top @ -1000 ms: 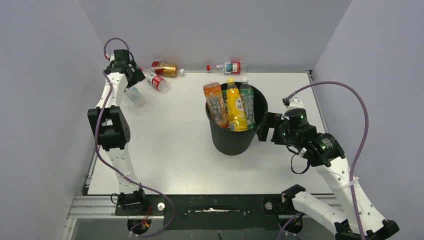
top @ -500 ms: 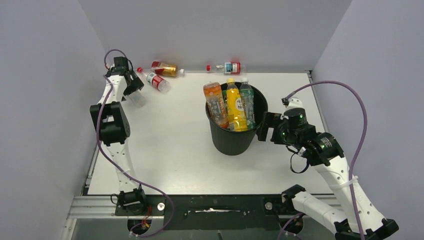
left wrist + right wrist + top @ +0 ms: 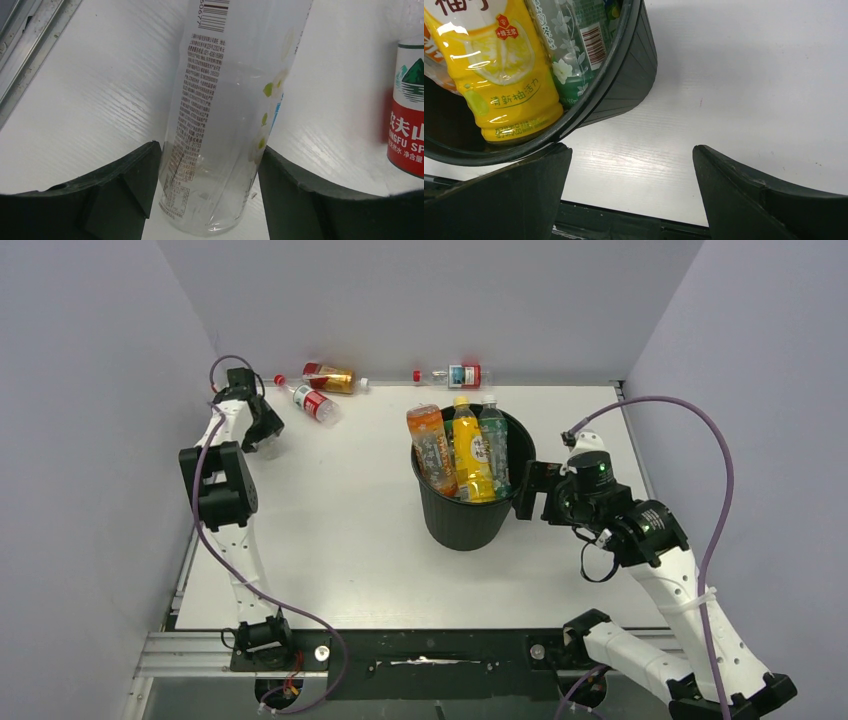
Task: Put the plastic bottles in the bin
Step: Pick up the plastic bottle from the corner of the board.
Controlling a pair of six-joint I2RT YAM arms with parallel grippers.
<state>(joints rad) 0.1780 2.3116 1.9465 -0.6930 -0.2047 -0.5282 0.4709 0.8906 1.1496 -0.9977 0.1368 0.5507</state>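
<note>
Three bottles upright in bin, three lying at table's back, left hand straddling clear bottle, right hand open, empty.

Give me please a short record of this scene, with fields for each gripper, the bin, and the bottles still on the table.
left gripper: open, fingers either side of a lying clear bottle
right gripper: open, empty, beside the bin
bin contents: orange bottle, yellow bottle, green-label bottle
other bottles on table: red-label bottle, amber bottle, blue-white-label bottle
</note>
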